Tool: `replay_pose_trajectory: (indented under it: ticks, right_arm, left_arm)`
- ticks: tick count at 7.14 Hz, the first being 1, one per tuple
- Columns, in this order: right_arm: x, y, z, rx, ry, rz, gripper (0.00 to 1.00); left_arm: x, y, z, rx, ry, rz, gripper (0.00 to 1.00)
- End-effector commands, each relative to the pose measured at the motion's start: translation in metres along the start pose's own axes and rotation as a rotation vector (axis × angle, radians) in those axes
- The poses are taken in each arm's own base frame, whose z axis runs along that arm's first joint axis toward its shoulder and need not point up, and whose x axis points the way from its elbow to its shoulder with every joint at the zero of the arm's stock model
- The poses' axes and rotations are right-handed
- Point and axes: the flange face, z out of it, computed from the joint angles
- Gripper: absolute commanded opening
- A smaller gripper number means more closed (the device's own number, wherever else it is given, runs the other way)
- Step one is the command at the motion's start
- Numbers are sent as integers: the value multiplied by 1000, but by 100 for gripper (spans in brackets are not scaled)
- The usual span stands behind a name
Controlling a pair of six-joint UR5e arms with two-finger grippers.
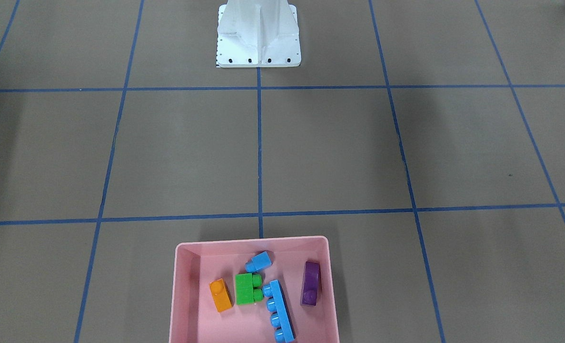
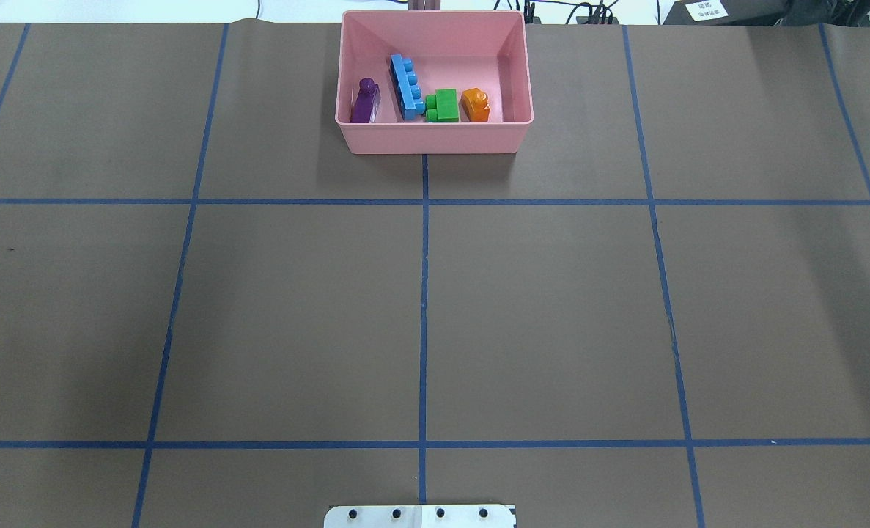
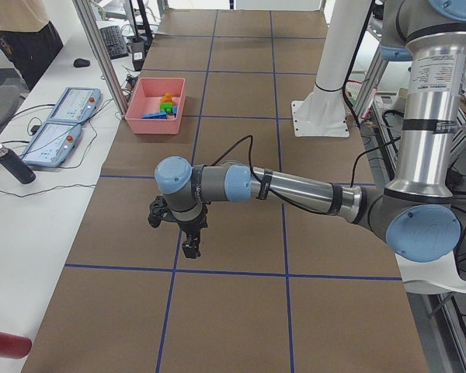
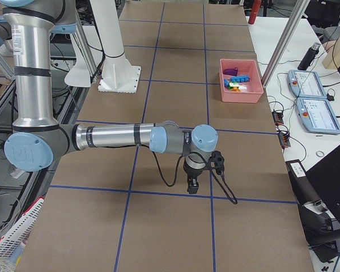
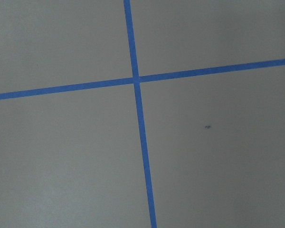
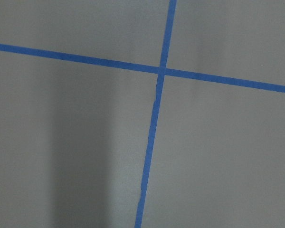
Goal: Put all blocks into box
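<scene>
Pink box (image 1: pixel 187 295): sits on the desk (image 2: pixel 552 308) at the edge farthest from the robot, about midway along that edge; all five blocks lie inside it.
Orange block (image 1: pixel 221 295): on the box floor toward the robot's right, just beside the green one.
Green block (image 1: pixel 246 289): between the orange block and the long light-blue block, with its studs turned toward the long one and close against it.
Small blue block (image 1: pixel 260 262): tilted near the box wall on the robot's side, just beside a corner of the green block.
Long light-blue block (image 1: pixel 280 310): lies on its side down the middle of the box, its four studs facing the robot's right.
Purple block (image 1: pixel 311 283): alone by the box wall on the robot's left, apart from the others.
Left claw (image 3: pixel 190 250): points down over bare desk toward the robot's-left end, well apart from the box; nothing shows in it, and I cannot tell how wide it stands.
Right claw (image 4: pixel 192 186): points down over bare desk toward the robot's-right end, well apart from the box; nothing shows in it, and its width cannot be told either.
Wrist cameras: show only brown desk and crossing blue tape lines.
White base (image 1: pixel 258 38): at the robot's edge of the desk, midway along it.
</scene>
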Motion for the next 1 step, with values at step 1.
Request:
replay_pose_trajectory:
  ticks: [1]
  right_arm:
    - [0, 0, 0, 1, 0, 0, 100]
  left_arm:
    - [0, 1, -1, 3, -2, 0, 100]
